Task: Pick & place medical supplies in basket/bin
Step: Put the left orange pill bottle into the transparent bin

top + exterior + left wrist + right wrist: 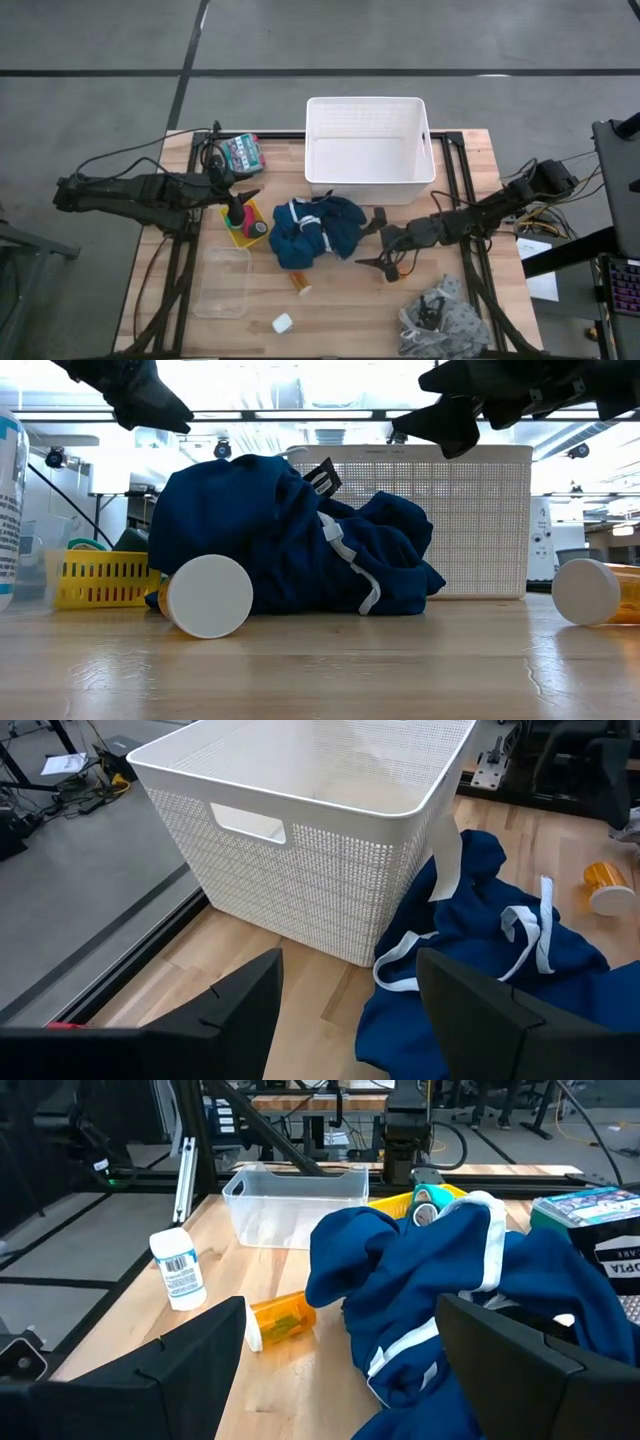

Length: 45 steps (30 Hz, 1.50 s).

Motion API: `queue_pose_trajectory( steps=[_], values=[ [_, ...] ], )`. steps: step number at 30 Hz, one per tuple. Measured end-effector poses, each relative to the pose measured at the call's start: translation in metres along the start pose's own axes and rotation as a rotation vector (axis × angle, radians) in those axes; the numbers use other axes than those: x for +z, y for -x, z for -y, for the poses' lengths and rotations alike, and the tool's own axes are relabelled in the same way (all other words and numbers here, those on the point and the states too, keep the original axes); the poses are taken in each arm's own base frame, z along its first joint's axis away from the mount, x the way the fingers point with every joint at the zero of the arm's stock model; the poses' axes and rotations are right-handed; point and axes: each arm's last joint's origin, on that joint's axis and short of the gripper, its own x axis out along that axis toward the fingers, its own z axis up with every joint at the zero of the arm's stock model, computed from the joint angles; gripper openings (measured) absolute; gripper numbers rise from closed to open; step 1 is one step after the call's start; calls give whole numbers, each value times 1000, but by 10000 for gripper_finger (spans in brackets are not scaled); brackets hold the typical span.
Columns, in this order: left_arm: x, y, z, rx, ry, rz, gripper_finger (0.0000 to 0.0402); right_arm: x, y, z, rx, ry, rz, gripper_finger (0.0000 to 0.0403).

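Note:
The dark blue garment (315, 232) lies crumpled on the table in front of the white slotted tub (368, 150), its edge against the tub wall (440, 870). An orange pill bottle (300, 283) lies on its side near the garment, and a small white bottle (282, 323) is closer to the near edge. My left gripper (243, 203) hovers open above the yellow tray (243, 228), which holds tape rolls. My right gripper (372, 240) is open at the garment's right side, above the table. The grey-white cloth (440, 320) lies at the near right corner.
A clear plastic box (222, 282) sits near the left near corner. A flat green packet (240, 152) lies left of the tub. A second orange bottle (605, 885) lies under my right arm. Bare wood shows between the garment and the near edge.

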Motion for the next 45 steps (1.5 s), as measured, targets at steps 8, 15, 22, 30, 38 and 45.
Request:
queue_pose_trajectory(
  steps=[8,15,22,30,38,45],
  values=[
    [0,0,0,0,0,0,238,-2,1,-3,13,5,-16,325],
    [0,0,0,0,0,0,238,-2,1,-5,22,13,-25,325],
    [0,0,0,0,0,0,238,-2,1,-5,23,128,-23,325],
    [0,0,0,0,0,0,238,-2,1,-5,23,160,-23,325],
    [0,0,0,-5,37,-1,238,-2,1,-5,23,159,-23,325],
    [-1,0,14,-269,-57,-43,238,-2,1,-5,22,160,-22,325]
  ],
)
